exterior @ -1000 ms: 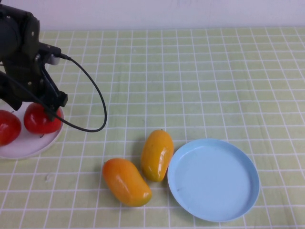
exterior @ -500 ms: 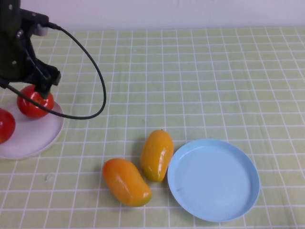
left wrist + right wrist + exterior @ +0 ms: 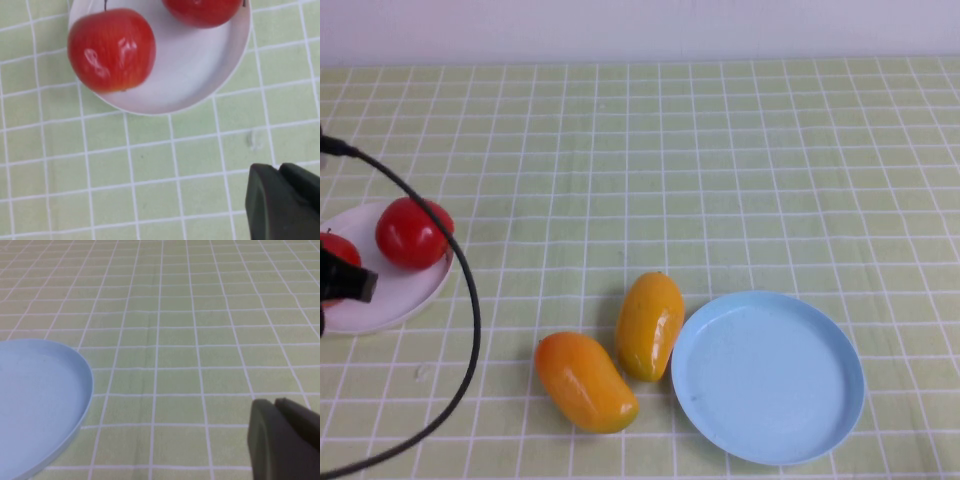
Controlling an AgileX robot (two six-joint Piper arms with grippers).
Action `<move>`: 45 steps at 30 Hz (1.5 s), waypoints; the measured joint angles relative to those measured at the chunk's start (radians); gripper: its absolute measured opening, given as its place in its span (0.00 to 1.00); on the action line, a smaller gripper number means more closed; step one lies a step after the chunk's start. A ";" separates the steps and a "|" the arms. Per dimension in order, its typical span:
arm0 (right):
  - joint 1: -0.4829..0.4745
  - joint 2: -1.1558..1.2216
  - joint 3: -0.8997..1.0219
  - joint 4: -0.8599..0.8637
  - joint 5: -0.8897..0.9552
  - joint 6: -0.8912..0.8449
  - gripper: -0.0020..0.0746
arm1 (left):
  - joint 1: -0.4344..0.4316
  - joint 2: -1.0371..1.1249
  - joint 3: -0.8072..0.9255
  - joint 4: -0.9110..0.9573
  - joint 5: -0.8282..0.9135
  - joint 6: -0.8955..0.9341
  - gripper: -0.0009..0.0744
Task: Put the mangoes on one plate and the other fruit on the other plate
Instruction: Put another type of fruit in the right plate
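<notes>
Left gripper [image 3: 280,192] closed, right gripper [image 3: 277,432] closed, apples [image 3: 413,232] on white plate [image 3: 395,295]

**Apples plated, mangoes still on cloth**

Two shiny red apples [image 3: 412,232] sit on the white plate [image 3: 390,300] at the left edge; one is in full view, the second [image 3: 335,250] partly hidden at the frame edge. Two glossy yellow-orange mangoes lie on the table near the front: one [image 3: 649,324] nearly upright, just beside the light blue plate's [image 3: 770,375] left rim, the other [image 3: 585,381] angled, left of it. The blue plate holds nothing.
</notes>
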 joint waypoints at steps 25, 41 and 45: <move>0.000 0.000 0.000 0.000 0.000 0.000 0.00 | 0.000 -0.582 0.496 -0.143 -0.402 -0.037 0.01; 0.000 0.000 0.000 0.000 0.000 0.000 0.00 | 0.142 -1.163 0.903 -0.261 -0.868 0.134 0.01; 0.000 -0.001 0.000 0.000 -0.002 0.000 0.00 | 0.151 -1.181 0.968 -0.264 -0.858 0.136 0.01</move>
